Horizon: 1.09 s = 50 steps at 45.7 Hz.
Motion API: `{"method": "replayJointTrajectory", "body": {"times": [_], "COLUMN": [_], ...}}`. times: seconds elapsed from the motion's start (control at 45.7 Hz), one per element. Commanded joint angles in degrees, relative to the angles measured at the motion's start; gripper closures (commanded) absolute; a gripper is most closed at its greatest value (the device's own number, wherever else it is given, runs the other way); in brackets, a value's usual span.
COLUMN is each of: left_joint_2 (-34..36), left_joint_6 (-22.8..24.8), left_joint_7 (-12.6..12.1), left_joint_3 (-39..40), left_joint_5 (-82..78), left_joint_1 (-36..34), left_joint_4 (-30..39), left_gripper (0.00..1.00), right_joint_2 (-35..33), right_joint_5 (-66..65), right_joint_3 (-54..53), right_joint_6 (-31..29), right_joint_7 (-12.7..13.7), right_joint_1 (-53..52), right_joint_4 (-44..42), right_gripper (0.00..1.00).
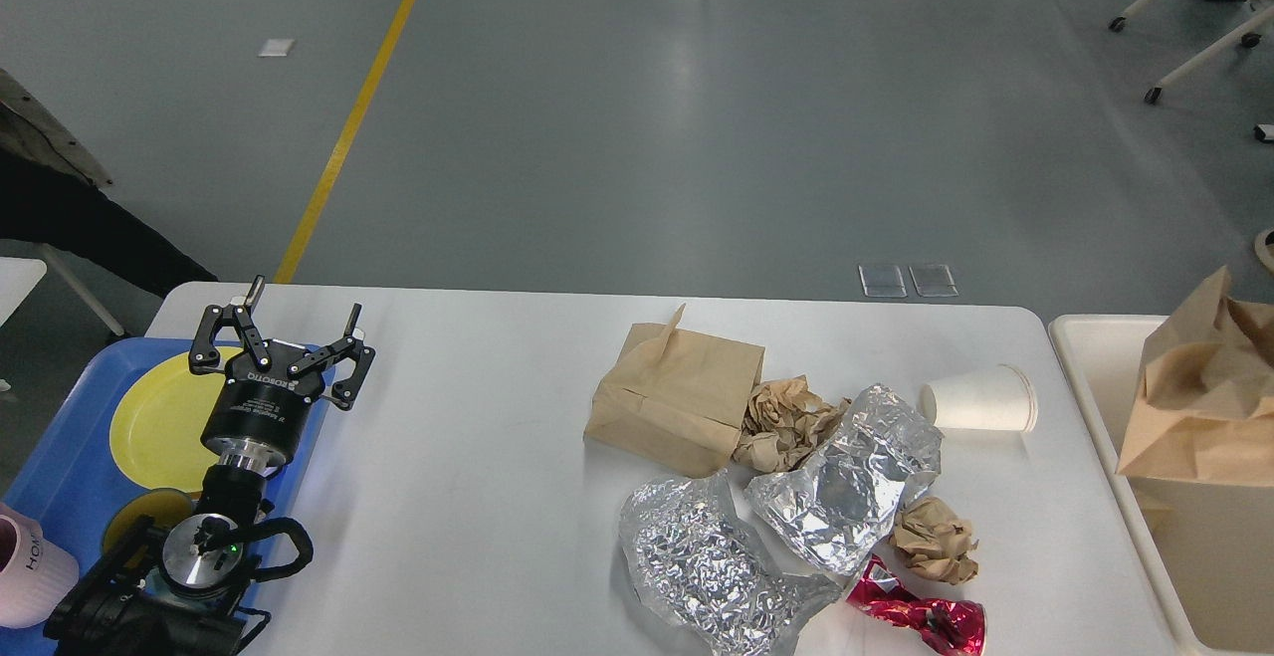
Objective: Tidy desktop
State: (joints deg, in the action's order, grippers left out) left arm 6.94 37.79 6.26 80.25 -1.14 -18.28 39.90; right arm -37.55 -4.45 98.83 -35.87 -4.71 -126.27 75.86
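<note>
The white desktop (pixel 478 457) holds a litter pile at centre right: a flat brown paper bag (pixel 677 397), crumpled brown paper (pixel 786 422), two sheets of crumpled foil (pixel 846 482) (pixel 697 561), a paper ball (pixel 931 537), a red foil wrapper (pixel 921 616) and a white paper cup (pixel 980 399) on its side. Another brown paper bag (pixel 1204 387) hangs raised over the cream bin (pixel 1095 357) at the right edge. My right gripper does not show. My left gripper (pixel 299 303) is open and empty above the table's left end.
A blue tray (pixel 60 467) at the left holds a yellow plate (pixel 159 417), a small yellow dish (pixel 139 512) and a pink cup (pixel 30 561). Grey floor with a yellow line lies beyond the table. Chair legs stand at the far right.
</note>
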Motion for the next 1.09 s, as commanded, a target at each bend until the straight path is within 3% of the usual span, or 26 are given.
{"method": "replayJointTrajectory", "body": {"times": [0.0,0.131,0.306,0.482,0.679,0.81,1.073], "left_joint_2": [0.0,0.0,0.0,0.0,0.0,0.0,0.0], "left_joint_6": [0.0,0.0,0.0,0.0,0.0,0.0,0.0], "left_joint_7": [0.1,0.0,0.0,0.0,0.0,0.0,0.1], "left_joint_3": [0.0,0.0,0.0,0.0,0.0,0.0,0.0], "left_joint_5": [0.0,0.0,0.0,0.0,0.0,0.0,0.0], "left_joint_1": [0.0,0.0,0.0,0.0,0.0,0.0,0.0], "left_joint_4": [0.0,0.0,0.0,0.0,0.0,0.0,0.0], "left_gripper": [0.03,0.03,0.03,0.03,0.03,0.03,0.03], "right_joint_2": [-4.8,-11.6,-14.0,-12.9,-3.0,4.3,10.4], "right_joint_5": [0.2,0.1,0.2,0.3,0.3,0.3,0.3], "right_joint_3": [0.1,-4.0,-17.5,-35.7,-52.6,-59.5,-61.3], "right_joint_6": [2.2,8.9,16.4,19.5,23.8,24.4,30.7], "right_joint_7": [1.2,4.9,5.1,5.3,5.4,5.4,5.6], "right_joint_1": [0.5,7.2,29.9,54.5,80.2,90.0,96.3], "right_joint_4": [-2.8,-9.6,-21.4,-36.6,-59.1,-72.4,-74.7], "right_gripper": [1.0,1.0,1.0,1.0,1.0,1.0,1.0]}}
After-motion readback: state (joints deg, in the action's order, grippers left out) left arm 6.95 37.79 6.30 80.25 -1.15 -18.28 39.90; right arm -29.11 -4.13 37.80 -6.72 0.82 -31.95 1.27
